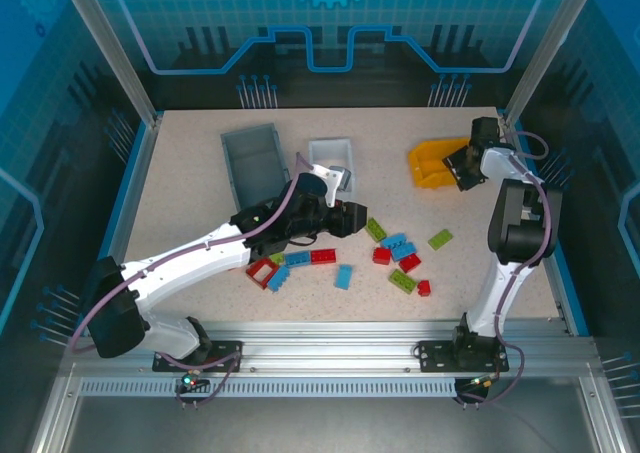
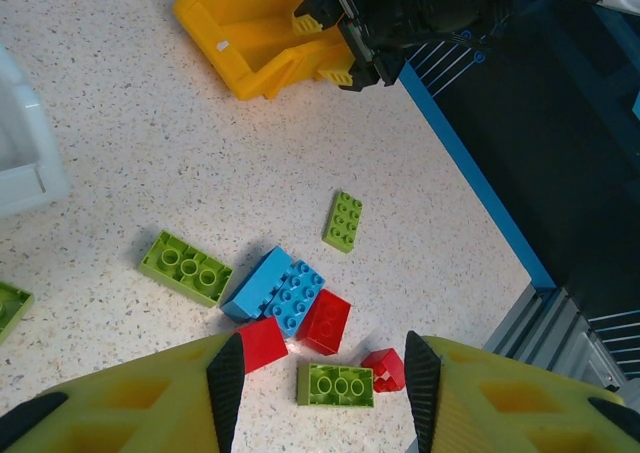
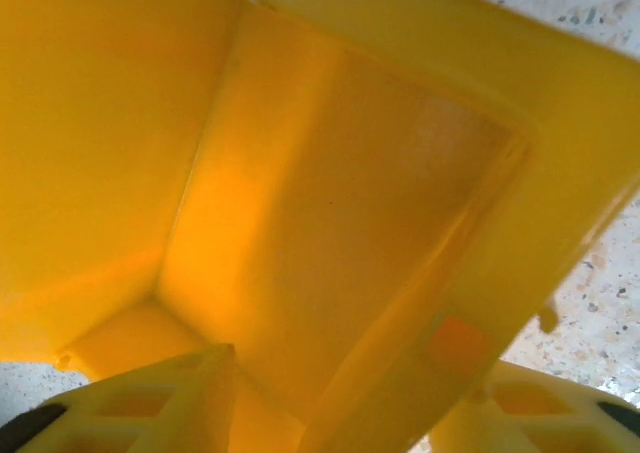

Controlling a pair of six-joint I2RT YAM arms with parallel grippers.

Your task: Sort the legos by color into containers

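Loose legos lie mid-table: green [image 1: 440,239], blue [image 1: 397,243], red [image 1: 410,263], another blue [image 1: 343,277]. My left gripper [image 1: 352,218] hovers open above them; in its wrist view a green brick [image 2: 335,385] and a small red brick [image 2: 385,370] lie on the table between the spread left gripper fingers [image 2: 225,378]. Blue bricks [image 2: 275,288] and a red one [image 2: 325,321] sit just beyond. My right gripper [image 1: 462,168] is closing on the wall of the tilted yellow bin [image 1: 430,163], one finger [image 3: 150,393] inside it. The grey bin [image 1: 255,163] and white bin [image 1: 332,153] stand at the back.
A blue rim [image 1: 560,263] bounds the table's right side, close to the right arm. An open red frame piece [image 1: 262,270] lies under the left forearm. Bare tabletop [image 1: 190,203] stretches left of the grey bin.
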